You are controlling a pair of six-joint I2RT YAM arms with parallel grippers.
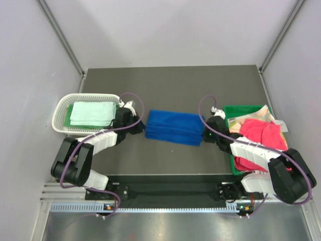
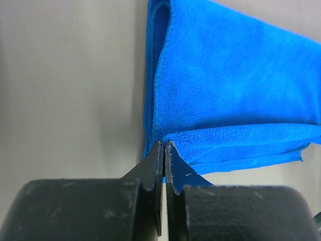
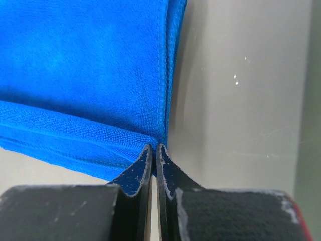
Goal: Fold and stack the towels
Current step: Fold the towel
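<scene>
A royal blue towel (image 1: pixel 174 126) lies folded in a long strip at the middle of the table. My left gripper (image 1: pixel 142 126) is shut on its left near corner, and the left wrist view shows the tips (image 2: pixel 164 143) pinching the blue towel (image 2: pixel 235 85) where its edges meet. At the strip's right end my right gripper (image 1: pixel 204 134) is shut too; in the right wrist view its tips (image 3: pixel 154 146) nip the corner of the blue towel (image 3: pixel 85 75). A folded pale mint towel (image 1: pixel 93 113) lies in the basket. A pink-red towel (image 1: pixel 261 138) sits crumpled in the bin.
The white mesh basket (image 1: pixel 62 108) stands at the left, just behind my left arm. The green bin (image 1: pixel 241 107) stands at the right, under my right arm, with other crumpled cloths in it. Dark bare tabletop (image 1: pixel 170 85) lies behind the blue towel.
</scene>
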